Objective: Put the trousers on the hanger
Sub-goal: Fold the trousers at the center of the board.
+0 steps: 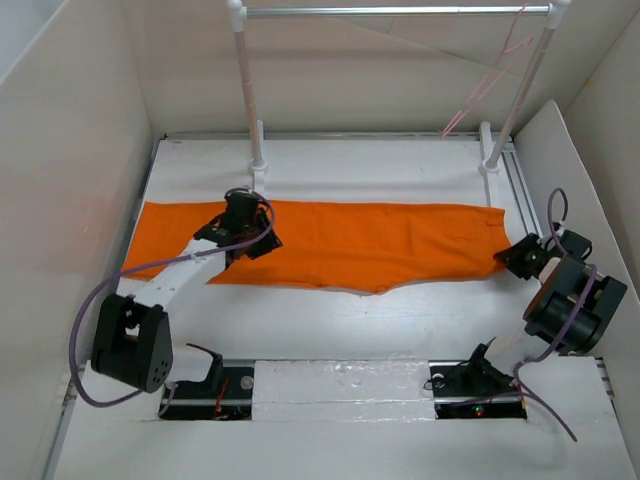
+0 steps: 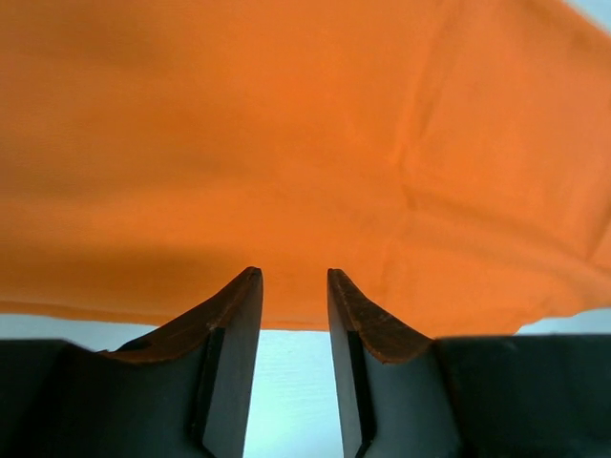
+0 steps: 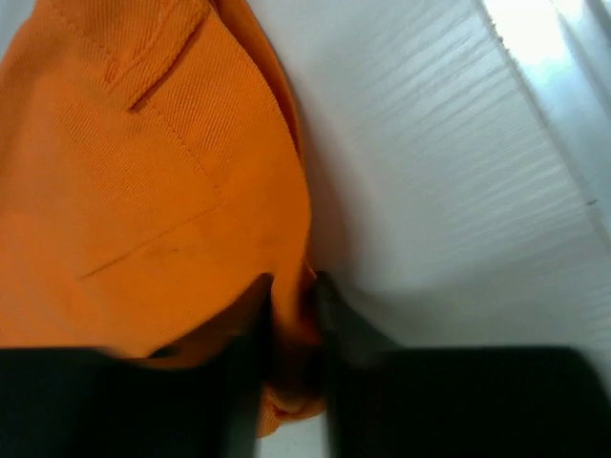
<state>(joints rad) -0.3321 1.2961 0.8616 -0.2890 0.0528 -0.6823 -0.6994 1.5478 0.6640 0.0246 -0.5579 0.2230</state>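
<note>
A pair of bright orange cloth trousers [image 1: 350, 240] is laid out flat across the middle of the white table [image 1: 350, 320], stretched from the left of the overhead view to the right. The thin pale pink wire hanger [image 1: 478, 97] is seen at the upper right of that view, hung slantwise from the silver rail [image 1: 400, 11] carried on white posts [image 1: 247, 90], well apart from the trousers. The left gripper [image 1: 250, 225] is held over the left part of the garment; in its wrist view its two dark fingers [image 2: 229, 324] are parted, bare table is seen through the gap between them, and their tips are placed at the near edge of the cloth with nothing caught between. The right gripper [image 1: 515, 258] is set at the right end of the trousers, where a stitched seam is visible in its wrist view; there a fold of orange fabric is pinched between its blurred fingers [image 3: 358, 367].
</note>
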